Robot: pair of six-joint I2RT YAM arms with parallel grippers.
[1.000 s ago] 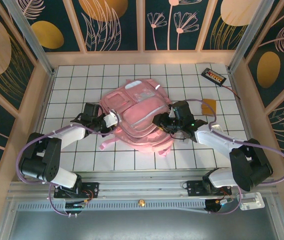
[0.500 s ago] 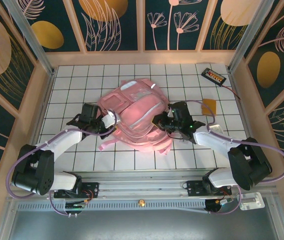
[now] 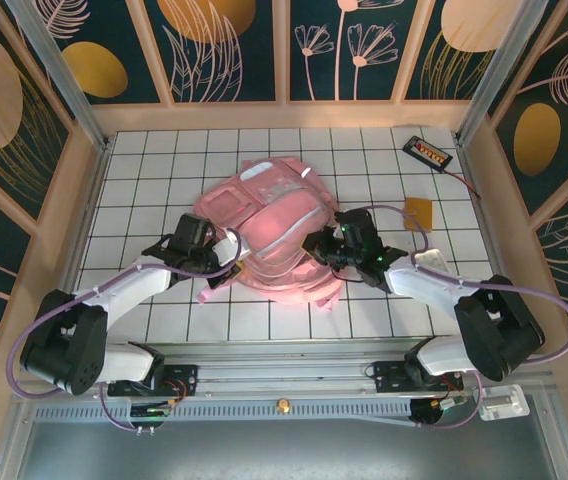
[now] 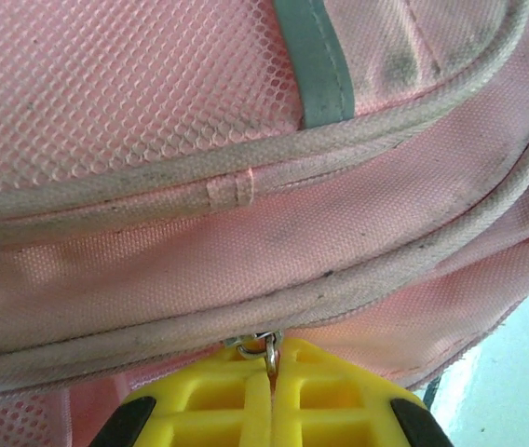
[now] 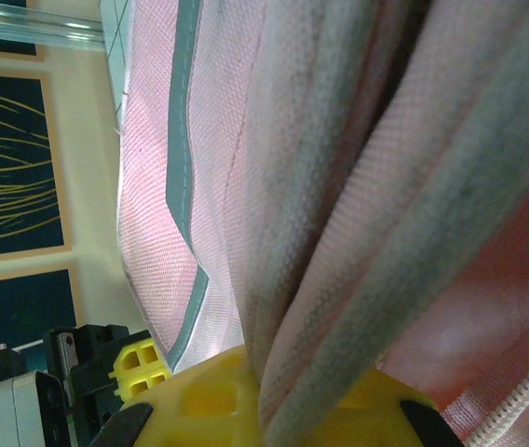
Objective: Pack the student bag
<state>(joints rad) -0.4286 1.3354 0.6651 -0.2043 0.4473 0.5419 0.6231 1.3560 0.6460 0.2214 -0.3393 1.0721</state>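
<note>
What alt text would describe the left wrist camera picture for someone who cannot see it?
Close-up of the pink student bag, its mesh and piped seams crossing the frame, with the yellow left gripper shut on a metal zipper pull at the bottom. A grey reflective strip runs down from the top; white table shows bottom right.

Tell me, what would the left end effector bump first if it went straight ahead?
The student bag: the left end effector is shut on its metal zipper pull, with pink fabric directly ahead.
</note>
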